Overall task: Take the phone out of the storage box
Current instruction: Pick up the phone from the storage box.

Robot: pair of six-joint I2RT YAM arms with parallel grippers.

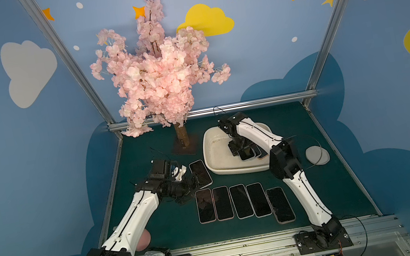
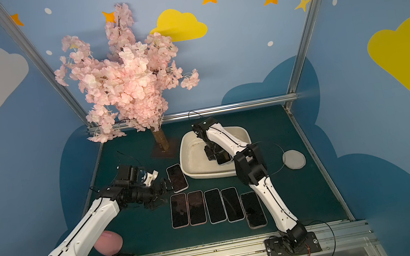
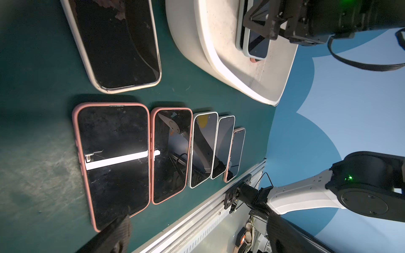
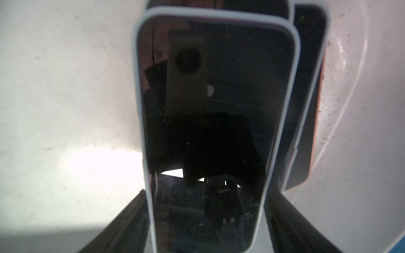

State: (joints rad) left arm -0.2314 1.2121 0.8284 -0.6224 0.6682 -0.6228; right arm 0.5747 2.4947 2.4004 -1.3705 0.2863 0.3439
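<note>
Six phones lie face up on the green tabletop (image 1: 158,228): a row of five (image 1: 241,201) side by side toward the front rail, and a sixth phone (image 1: 200,173) set apart, between that row and the storage box (image 1: 216,152). I see the box at the back right of the tabletop, near the blossom tree (image 1: 157,71). My right hand (image 1: 242,153) reaches down into it. In the right wrist view its fingers (image 4: 122,223) sit against both long edges of the top phone (image 4: 214,109), a white-cased one lying screen up on a fanned stack of other phones (image 4: 306,87) by the box's front wall. I read that hand as clamped on the top phone, which is still inside the box. My left hand (image 1: 189,190) hovers low just beside the sixth phone, fingers spread wide with nothing between them
</note>
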